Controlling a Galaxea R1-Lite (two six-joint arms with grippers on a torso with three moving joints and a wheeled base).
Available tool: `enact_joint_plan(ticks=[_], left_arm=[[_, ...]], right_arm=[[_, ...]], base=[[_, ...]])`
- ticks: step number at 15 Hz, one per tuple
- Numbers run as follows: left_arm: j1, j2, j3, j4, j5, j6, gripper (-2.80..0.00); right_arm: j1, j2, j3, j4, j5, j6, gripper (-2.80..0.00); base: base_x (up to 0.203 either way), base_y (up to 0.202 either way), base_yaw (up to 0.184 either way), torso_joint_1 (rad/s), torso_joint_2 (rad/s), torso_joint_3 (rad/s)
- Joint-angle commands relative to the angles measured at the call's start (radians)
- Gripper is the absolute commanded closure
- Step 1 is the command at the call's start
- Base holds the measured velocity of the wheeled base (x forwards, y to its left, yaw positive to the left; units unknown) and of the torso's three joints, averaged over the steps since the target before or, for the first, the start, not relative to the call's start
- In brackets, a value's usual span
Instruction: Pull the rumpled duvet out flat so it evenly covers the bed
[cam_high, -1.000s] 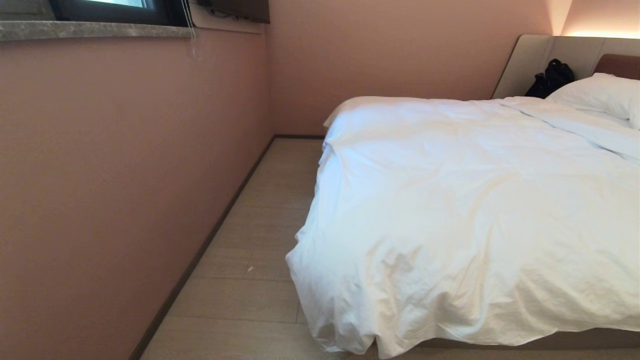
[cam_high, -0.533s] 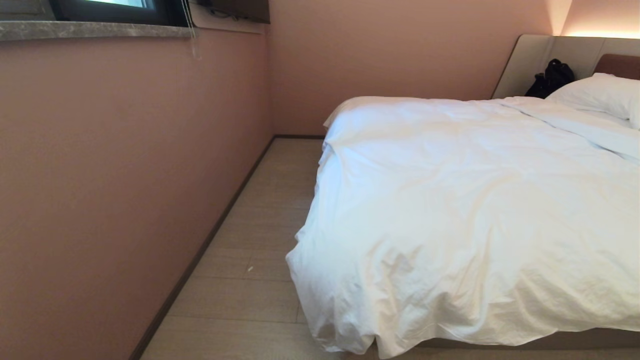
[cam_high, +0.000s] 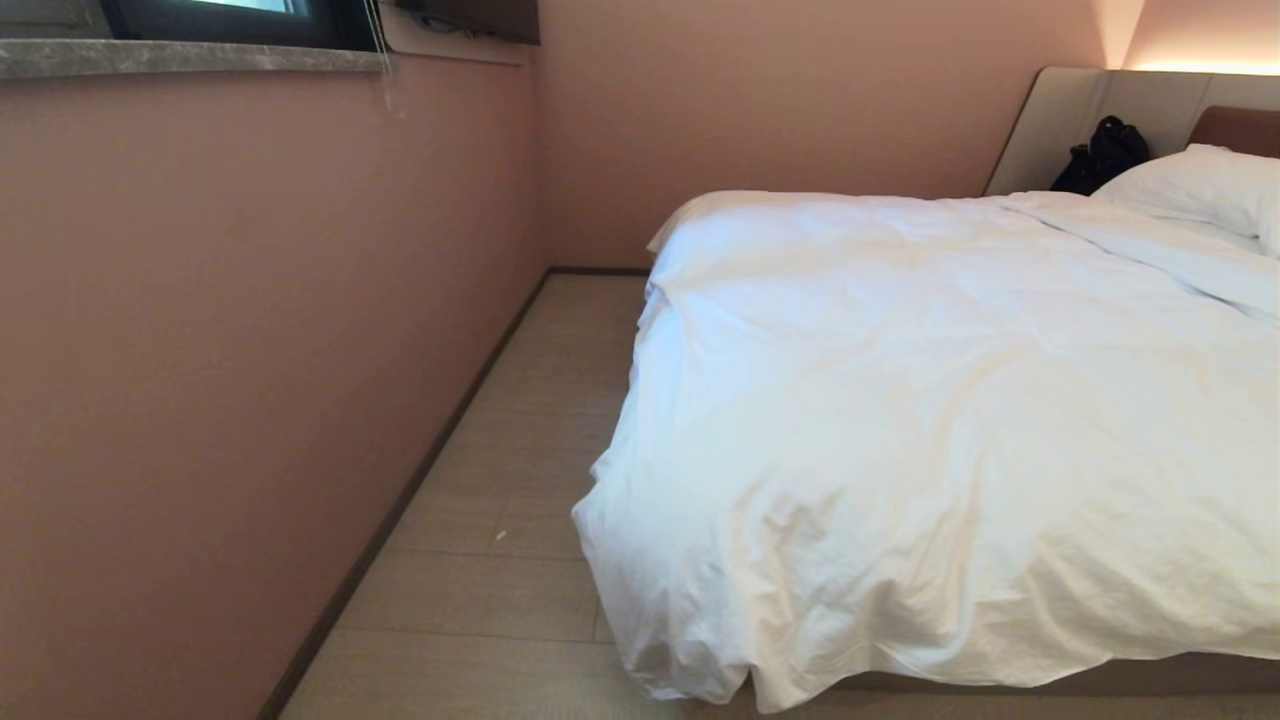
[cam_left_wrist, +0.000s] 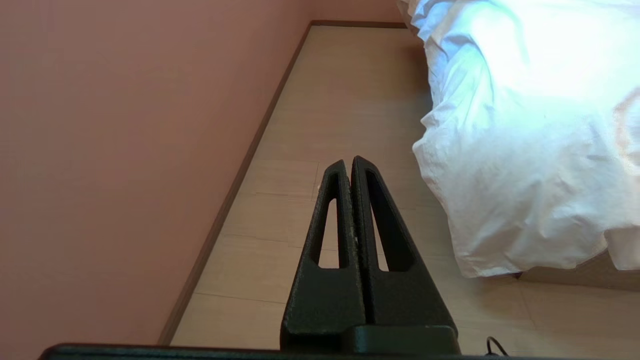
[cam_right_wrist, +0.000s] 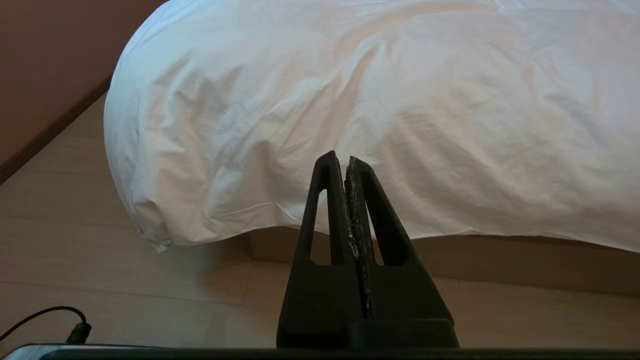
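Note:
The white wrinkled duvet (cam_high: 930, 420) lies spread over the bed (cam_high: 1100, 677), its near corner bunched and hanging to the floor at the foot. Its top edge sits folded near a white pillow (cam_high: 1195, 185). Neither arm shows in the head view. My left gripper (cam_left_wrist: 350, 161) is shut and empty, hanging over the wooden floor beside the duvet's corner (cam_left_wrist: 500, 200). Pointing at the duvet's hanging edge (cam_right_wrist: 350, 100) above the taupe base (cam_right_wrist: 500, 260), my right gripper (cam_right_wrist: 339, 157) is shut on nothing and apart from the cloth.
A pink wall (cam_high: 250, 350) with a dark baseboard runs along the left, leaving a strip of wooden floor (cam_high: 520, 480) beside the bed. A black bag (cam_high: 1100, 155) rests against the beige headboard surround. A stone window sill (cam_high: 190, 58) is high on the left.
The whole head picture has shifted up very slightly; the duvet and both grippers have not moved.

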Motion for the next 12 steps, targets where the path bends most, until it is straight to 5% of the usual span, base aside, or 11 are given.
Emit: enact_joint_plan(ticks=[1, 3, 12], left_arm=[[0.0, 0.0, 0.0, -0.001, 0.0, -0.001, 0.0], [0.0, 0.0, 0.0, -0.001, 0.0, -0.001, 0.0], [0.0, 0.0, 0.0, -0.001, 0.0, -0.001, 0.0]], right_arm=[[0.001, 0.001, 0.001, 0.001, 0.005, -0.003, 0.0], [0.0, 0.001, 0.0, 0.001, 0.005, -0.003, 0.0], [0.0, 0.001, 0.0, 0.001, 0.005, -0.003, 0.0]], base=[[-0.166, 0.0, 0.006, 0.012, 0.01, -0.002], [-0.151, 0.0, 0.005, -0.008, 0.0, 0.001], [0.0, 0.0, 0.0, 0.0, 0.0, 0.0]])
